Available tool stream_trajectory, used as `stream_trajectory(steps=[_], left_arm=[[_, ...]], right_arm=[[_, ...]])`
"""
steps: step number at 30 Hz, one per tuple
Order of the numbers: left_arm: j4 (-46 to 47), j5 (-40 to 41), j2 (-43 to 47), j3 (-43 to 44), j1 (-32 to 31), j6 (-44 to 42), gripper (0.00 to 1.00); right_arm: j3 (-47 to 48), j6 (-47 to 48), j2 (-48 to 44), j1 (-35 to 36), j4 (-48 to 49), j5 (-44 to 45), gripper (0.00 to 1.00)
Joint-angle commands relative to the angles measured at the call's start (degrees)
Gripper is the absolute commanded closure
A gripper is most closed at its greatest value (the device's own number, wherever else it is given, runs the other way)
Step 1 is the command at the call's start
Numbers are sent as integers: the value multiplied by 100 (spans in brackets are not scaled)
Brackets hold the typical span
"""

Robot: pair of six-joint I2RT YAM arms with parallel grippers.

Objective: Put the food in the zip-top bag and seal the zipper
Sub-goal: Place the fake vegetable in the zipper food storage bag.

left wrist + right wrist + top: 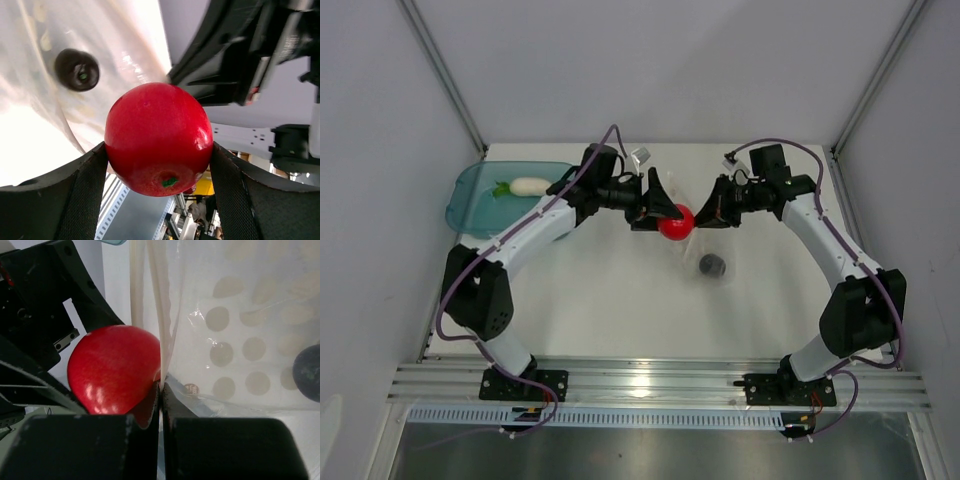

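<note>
Red tomato ball [157, 137] is clamped between the fingers of the left gripper [158, 155], just beside the lifted edge of the zip-top bag [240, 315]. That edge is pinched by the closed right gripper [161, 407]. Dark round piece [711, 265] is seen through the film. White radish [528, 186] lies in the teal tray [465, 205].

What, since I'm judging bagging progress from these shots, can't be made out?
Top external: zip-top bag outline, clear film against white table.
Right wrist: dark piece, cut off by right edge; underside of tomato, behind the right pincer.
Left wrist: bag's edges, running off top and left.
</note>
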State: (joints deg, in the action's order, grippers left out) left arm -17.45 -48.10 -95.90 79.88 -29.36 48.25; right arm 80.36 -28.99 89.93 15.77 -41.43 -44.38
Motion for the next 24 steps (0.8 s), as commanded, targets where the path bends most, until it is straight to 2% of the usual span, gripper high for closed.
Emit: stream_trajectory(steps=[1,11,19,21,23,24], left_arm=[[-889,335,-113,475,-52,-570,99],[-3042,1495,-684,1854,-245,-1370,99],[-3326,1672,-878,2199,-386,-1617,99],[-3335,1716,-869,2225,-386,-1634,92],[-3344,1742,-869,2234,-395,-1643,91],[-3344,1768,-869,2217,-386,-1643,84]], right_arm=[[279,-159,-292,-30,170,-176,100],[279,-212,-336,-13,188,-255,100],[288,-212,-301,75,214,-273,100],[279,-221,-301,75,223,-273,100],[279,-212,-301,75,214,-273,100],[279,-212,-301,84,214,-264,100]])
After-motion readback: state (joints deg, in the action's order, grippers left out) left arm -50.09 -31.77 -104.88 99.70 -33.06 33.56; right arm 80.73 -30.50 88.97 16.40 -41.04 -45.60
